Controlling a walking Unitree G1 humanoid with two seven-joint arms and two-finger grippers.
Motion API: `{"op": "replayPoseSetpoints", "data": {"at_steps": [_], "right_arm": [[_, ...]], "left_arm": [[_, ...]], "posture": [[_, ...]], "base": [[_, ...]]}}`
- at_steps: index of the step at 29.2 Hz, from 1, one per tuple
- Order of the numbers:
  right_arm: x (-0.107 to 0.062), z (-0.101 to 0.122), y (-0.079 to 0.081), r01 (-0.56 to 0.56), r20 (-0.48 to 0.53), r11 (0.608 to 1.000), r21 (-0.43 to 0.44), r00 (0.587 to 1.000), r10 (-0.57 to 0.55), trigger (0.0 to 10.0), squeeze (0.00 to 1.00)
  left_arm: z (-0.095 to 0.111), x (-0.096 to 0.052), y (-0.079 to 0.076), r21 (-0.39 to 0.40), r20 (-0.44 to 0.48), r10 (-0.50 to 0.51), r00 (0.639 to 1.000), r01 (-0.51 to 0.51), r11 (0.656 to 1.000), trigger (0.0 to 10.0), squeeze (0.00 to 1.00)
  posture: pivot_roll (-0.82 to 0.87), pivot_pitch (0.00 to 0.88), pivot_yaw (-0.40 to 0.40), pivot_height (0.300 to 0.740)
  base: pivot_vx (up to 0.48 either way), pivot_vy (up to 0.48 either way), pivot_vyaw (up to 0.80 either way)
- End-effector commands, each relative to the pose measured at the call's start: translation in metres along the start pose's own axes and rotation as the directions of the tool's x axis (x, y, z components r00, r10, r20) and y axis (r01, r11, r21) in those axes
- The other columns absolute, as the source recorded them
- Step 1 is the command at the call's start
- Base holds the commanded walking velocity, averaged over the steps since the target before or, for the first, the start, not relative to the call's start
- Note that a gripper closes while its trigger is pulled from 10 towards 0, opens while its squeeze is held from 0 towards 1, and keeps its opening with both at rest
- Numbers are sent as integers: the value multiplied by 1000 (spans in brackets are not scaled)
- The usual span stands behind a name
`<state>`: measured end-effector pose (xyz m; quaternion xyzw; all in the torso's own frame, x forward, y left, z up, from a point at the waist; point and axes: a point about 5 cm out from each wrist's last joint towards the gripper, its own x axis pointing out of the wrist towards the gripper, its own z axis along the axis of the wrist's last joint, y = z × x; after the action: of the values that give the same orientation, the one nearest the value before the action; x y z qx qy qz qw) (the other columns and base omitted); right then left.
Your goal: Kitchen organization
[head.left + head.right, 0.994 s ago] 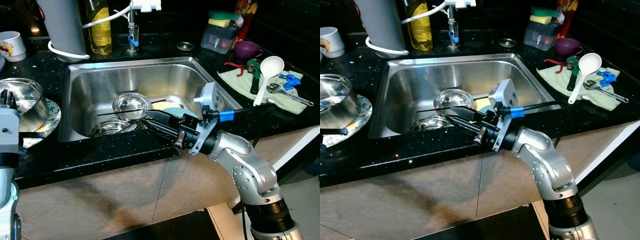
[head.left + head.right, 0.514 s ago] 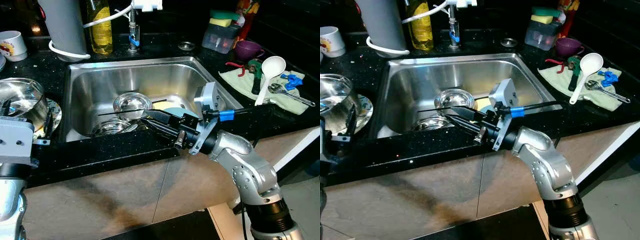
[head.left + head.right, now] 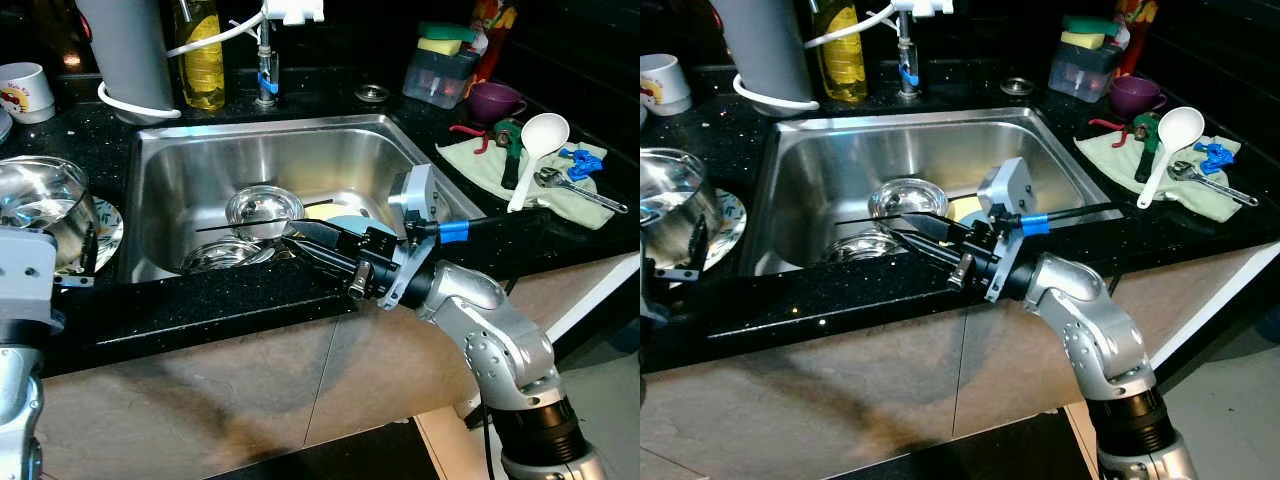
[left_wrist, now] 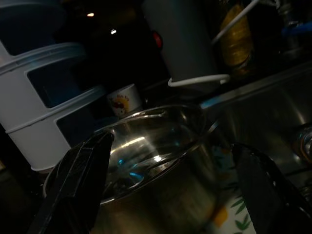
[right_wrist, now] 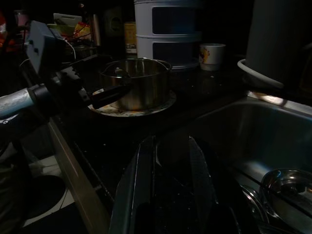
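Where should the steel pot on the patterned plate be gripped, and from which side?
Grip the steel pot by its rim, coming from the counter's front edge, where the left end effector has its fingers spread either side. It stands upright with an open top, so the thin wall is exposed.

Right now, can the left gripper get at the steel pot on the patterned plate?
Probably yes. The left gripper is open, and the steel pot sits between its two spread fingers with nothing in between. The pot stands upright on the patterned plate, left of the sink.
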<state>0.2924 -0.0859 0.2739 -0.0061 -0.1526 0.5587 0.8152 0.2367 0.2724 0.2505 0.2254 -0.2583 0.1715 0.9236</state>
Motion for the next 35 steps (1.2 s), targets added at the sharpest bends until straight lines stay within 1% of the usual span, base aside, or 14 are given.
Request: {"op": "replayPoseSetpoints", "data": {"at_steps": [1, 4, 10, 12, 14, 15, 16, 25, 35], "right_arm": [[-1, 0, -1, 3, 3, 1000, -5, 1000, -3, 10000, 0], [-1, 0, -1, 4, 4, 1000, -4, 1000, -4, 10000, 0], [-1, 1, -1, 7, 6, 1000, -5, 1000, -7, 10000, 0], [-1, 0, -2, 8, 5, 1000, -4, 1000, -8, 10000, 0], [-1, 0, -2, 9, 5, 1000, -4, 1000, -9, 10000, 0], [-1, 0, -2, 9, 5, 1000, -4, 1000, -9, 10000, 0], [-2, 0, -2, 11, 5, 1000, -4, 1000, -11, 10000, 0], [-2, 1, -3, 17, 5, 1000, -6, 1000, -17, 10000, 0], [-2, 1, -4, 21, 8, 1000, -11, 1000, -21, 10000, 0]], "left_arm": [[-3, 2, 3, 1, -8, -8, 1000, 8, 1000, 10000, 0], [-3, 3, 2, 1, -1, -15, 1000, 15, 1000, 10000, 0], [-2, 11, 1, -6, 23, -41, 999, 41, 999, 10000, 0], [-2, 14, -3, -23, 45, -66, 997, 68, 997, 4824, 0], [-2, 14, -3, -22, 48, -71, 996, 72, 997, 4824, 0], [-2, 14, -4, -22, 50, -71, 996, 72, 997, 3608, 0], [-1, 15, -4, -22, 53, -73, 996, 74, 997, 78, 0], [-2, 19, -7, -25, 71, -93, 993, 95, 995, 0, 0], [-1, 21, -7, -19, 91, -96, 991, 99, 995, 0, 0]], "posture": [[18, 156, -59, 740], [18, 156, -59, 740], [16, 163, -58, 740], [17, 166, -60, 740], [17, 166, -60, 740], [17, 166, -60, 740], [15, 166, -57, 740], [14, 167, -55, 740], [16, 162, -54, 740]], "base": [[0, 0, 0], [0, 0, 0], [0, 0, 0], [0, 0, 0], [0, 0, 0], [0, 0, 0], [0, 0, 0], [0, 0, 0], [0, 0, 0]]}}
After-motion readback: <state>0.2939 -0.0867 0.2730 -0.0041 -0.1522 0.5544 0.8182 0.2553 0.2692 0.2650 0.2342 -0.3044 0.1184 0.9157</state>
